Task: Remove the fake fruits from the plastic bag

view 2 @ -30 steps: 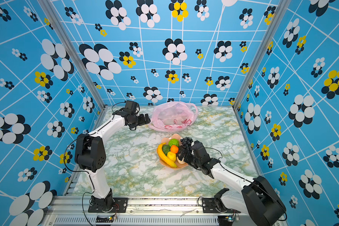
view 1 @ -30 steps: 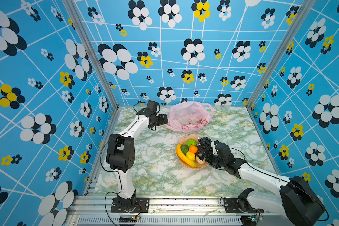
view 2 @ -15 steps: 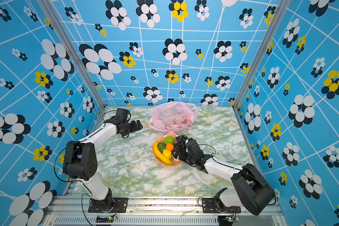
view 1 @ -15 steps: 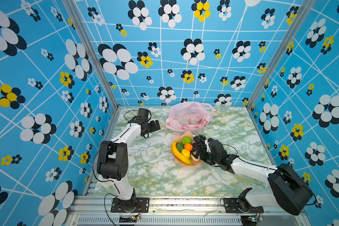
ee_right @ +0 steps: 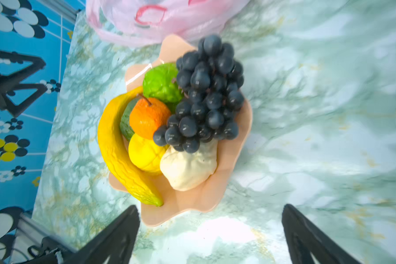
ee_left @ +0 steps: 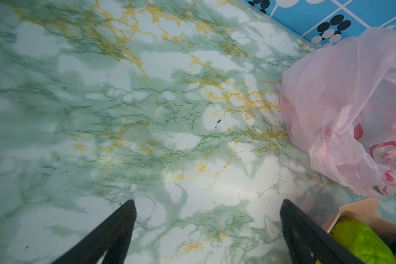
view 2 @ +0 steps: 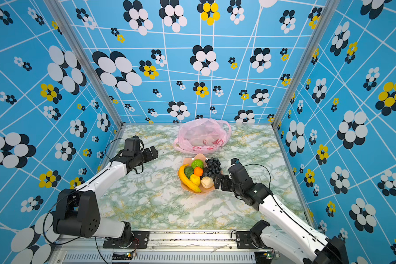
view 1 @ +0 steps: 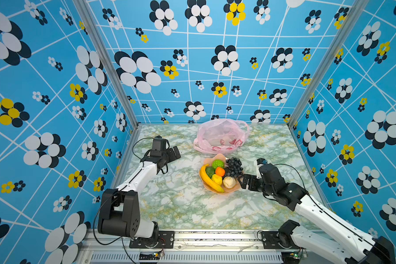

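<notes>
The pink plastic bag [view 1: 222, 137] [view 2: 202, 136] lies crumpled near the back wall, and no fruit shows through it. The fake fruits sit piled in a peach wavy dish [view 1: 216, 156] in front of it: a yellow banana [view 1: 209, 181], black grapes [view 1: 233, 166], green, orange, yellow and beige pieces. My left gripper [view 1: 175, 152] [ee_left: 207, 201] hovers open and empty over bare marble, left of the bag [ee_left: 352, 102]. To the right of the dish [ee_right: 215, 198], my right gripper [view 1: 244, 181] [ee_right: 209, 208] is open and empty, just short of its rim and the grapes [ee_right: 208, 96].
Blue flowered walls [view 1: 192, 68] close in the marble table [view 1: 192, 205] at the back and on both sides. Bare marble stretches from the dish to the front rail [view 1: 215, 233] and across the right half.
My left gripper has drawn back from the bag toward the left front. The right gripper has pulled off the grapes to the dish's right side. Both stay open.
</notes>
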### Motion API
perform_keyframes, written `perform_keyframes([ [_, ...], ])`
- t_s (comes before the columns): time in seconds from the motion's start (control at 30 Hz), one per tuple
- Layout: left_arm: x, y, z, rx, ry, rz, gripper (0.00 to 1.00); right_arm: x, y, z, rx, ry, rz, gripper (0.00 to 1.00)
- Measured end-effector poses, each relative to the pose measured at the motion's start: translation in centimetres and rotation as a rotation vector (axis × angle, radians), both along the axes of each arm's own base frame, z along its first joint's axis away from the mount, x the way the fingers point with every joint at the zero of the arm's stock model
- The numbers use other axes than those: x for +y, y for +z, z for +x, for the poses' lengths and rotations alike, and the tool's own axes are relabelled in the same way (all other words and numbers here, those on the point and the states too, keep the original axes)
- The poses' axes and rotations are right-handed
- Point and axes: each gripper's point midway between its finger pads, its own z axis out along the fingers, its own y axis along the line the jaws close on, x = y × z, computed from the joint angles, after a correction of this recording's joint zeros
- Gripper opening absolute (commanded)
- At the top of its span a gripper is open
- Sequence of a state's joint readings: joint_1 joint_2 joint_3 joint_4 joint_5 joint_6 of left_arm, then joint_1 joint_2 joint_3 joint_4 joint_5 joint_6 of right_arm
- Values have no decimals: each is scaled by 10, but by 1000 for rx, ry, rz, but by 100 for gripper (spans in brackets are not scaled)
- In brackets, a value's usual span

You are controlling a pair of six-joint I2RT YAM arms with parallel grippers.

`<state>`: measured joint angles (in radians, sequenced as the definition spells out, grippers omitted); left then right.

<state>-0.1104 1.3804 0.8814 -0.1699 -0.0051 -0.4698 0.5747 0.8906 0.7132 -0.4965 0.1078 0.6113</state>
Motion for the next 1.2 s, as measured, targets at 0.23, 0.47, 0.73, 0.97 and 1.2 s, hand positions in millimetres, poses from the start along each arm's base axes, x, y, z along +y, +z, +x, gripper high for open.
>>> perform_keyframes([
  [0.23,47,19,-28,-208,128,233,99,-94,43,56,-229,-351,-268,99],
  [0.47,69,-11,-36,-229,136,426,99,-127,-6,86,-283,-359,-651,99],
  [0.73,63,-52,-31,-273,1,453,99,-152,-67,102,-293,-338,-711,99],
  [0.97,58,-59,-8,-374,-42,382,99,-159,-71,126,-383,-301,-566,99],
  [1.2,51,-53,0,-399,-78,374,99,-171,-85,138,-394,-339,-492,99],
])
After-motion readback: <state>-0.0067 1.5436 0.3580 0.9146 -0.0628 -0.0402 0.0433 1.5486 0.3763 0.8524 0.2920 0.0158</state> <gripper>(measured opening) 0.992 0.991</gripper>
